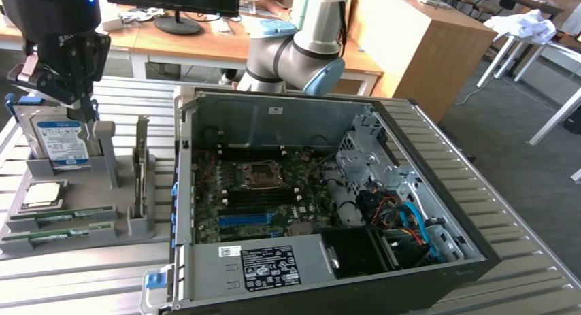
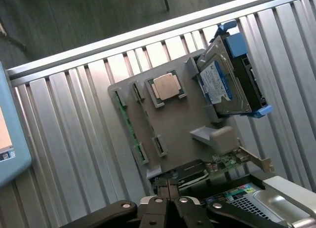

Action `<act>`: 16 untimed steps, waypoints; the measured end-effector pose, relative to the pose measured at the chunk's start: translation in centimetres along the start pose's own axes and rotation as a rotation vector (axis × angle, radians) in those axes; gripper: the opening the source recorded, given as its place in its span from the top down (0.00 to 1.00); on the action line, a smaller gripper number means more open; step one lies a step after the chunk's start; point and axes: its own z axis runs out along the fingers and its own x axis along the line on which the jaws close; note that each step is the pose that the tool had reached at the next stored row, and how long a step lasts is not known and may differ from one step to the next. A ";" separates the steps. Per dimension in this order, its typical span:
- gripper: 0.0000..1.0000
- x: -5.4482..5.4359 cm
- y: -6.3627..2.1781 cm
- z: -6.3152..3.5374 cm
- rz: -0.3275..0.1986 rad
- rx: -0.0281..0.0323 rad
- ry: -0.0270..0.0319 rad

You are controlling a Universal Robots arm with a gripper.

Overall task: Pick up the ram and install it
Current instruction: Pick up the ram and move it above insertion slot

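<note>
Hovering tool-down over the tray [image 2: 173,124], near the hard drive [image 1: 62,138], jaws together, ram [image 1: 64,215] lying in tray

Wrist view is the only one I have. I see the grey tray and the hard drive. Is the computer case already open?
Observer: Yes, the case lies open, its motherboard showing.
Operator: Where is the claw now?
Observer: It hangs shut beside the top of the hard drive.
Operator: And the ram?
Observer: It lies in the tray, at the end away from the claw.
</note>
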 end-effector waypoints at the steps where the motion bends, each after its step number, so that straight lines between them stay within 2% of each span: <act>1: 0.90 0.0 0.00 0.00 -0.007 -0.0002 0.0004; 16: 0.90 0.0 -0.01 0.00 -0.118 -0.0028 0.0053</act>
